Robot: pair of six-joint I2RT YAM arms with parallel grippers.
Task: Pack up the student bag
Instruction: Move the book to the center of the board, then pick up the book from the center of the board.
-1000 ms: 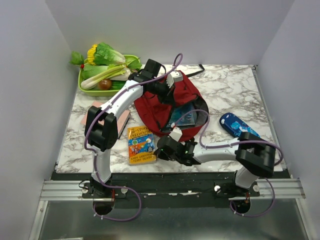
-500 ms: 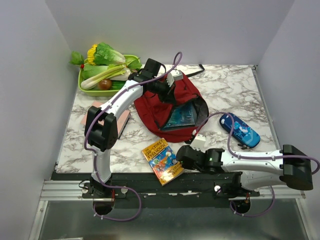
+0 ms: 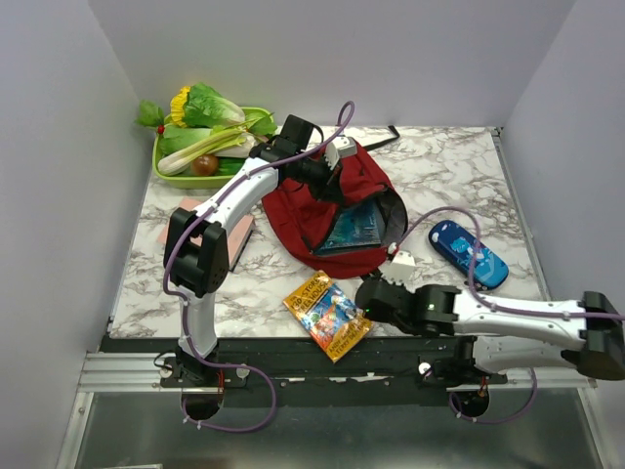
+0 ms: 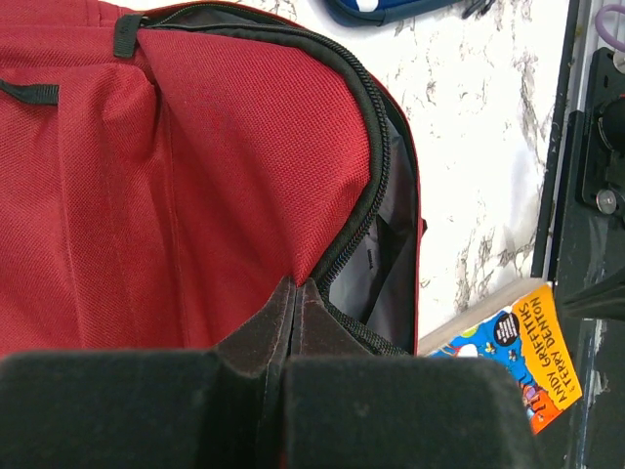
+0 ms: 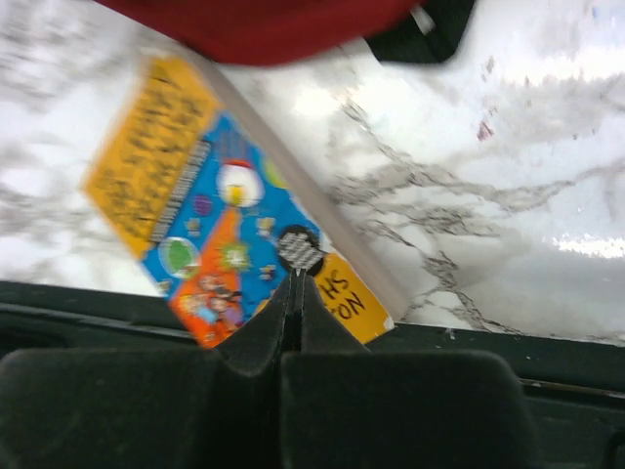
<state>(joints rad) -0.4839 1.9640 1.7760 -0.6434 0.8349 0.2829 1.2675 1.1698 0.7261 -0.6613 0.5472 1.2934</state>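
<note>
**Marble desk (image 3: pixel 459 176): bag mouth propped open, storybook at the near edge**

Your student bag (image 3: pixel 303 210) lies mid-desk with its mouth facing you. The left pincer (image 4: pixel 296 291) is clamped on the flap's zip edge and tents it up, most likely to keep the opening wide for loading. A blue book (image 3: pixel 354 227) already shows inside. Your right pincer (image 5: pixel 296 283), fingers together, is raised above the orange storybook (image 3: pixel 327 315). One corner of that book overhangs the desk edge, probably to offer a graspable edge. A second ago it lay squarer and farther left. It has since slid right and turned diagonal, and the right arm now stretches low along the front. The left arm has not moved.
</note>
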